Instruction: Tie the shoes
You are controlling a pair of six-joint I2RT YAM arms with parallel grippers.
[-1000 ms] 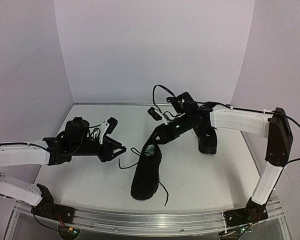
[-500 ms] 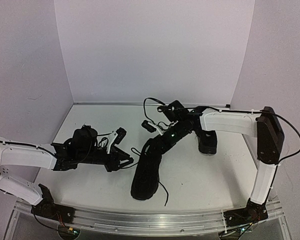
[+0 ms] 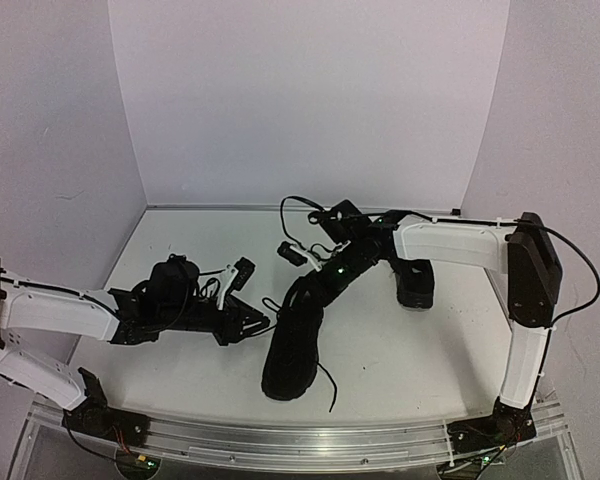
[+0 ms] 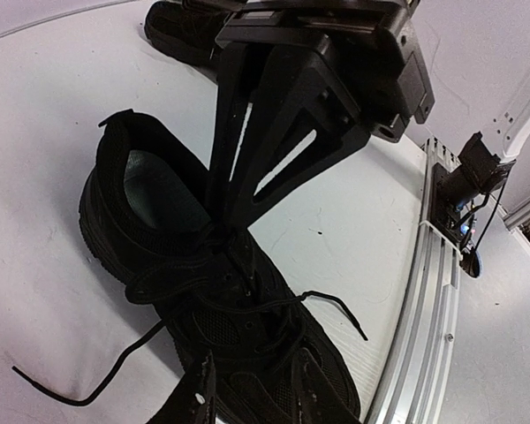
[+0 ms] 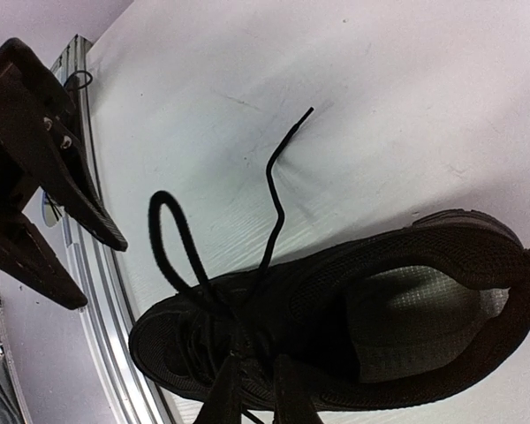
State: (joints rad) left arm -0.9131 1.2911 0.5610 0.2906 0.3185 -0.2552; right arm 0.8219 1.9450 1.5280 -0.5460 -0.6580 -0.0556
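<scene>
A black lace-up shoe point(image 3: 290, 352) lies mid-table, toe toward the front, its pale green insole point(image 5: 415, 322) showing. Its laces are loose: one forms a loop point(image 5: 163, 238) and one free end point(image 4: 336, 305) trails off. My right gripper point(image 3: 302, 293) is down at the shoe's tongue; its fingers point(image 5: 223, 397) stand nearly together on the crossed laces. My left gripper point(image 4: 252, 397) is open just left of the shoe, jaws apart above the toe part. The second black shoe point(image 3: 416, 282) stands at the back right, partly hidden by my right arm.
The metal rail point(image 3: 310, 440) runs along the table's front edge. White walls close in the back and both sides. A black cable point(image 3: 295, 203) arches above my right wrist. My two grippers sit close together over the near shoe.
My left gripper has moved right, up to the near shoe. My right gripper has moved left and down onto the shoe's laces. The loose lace on the shoe's left is now partly hidden by my left gripper.
</scene>
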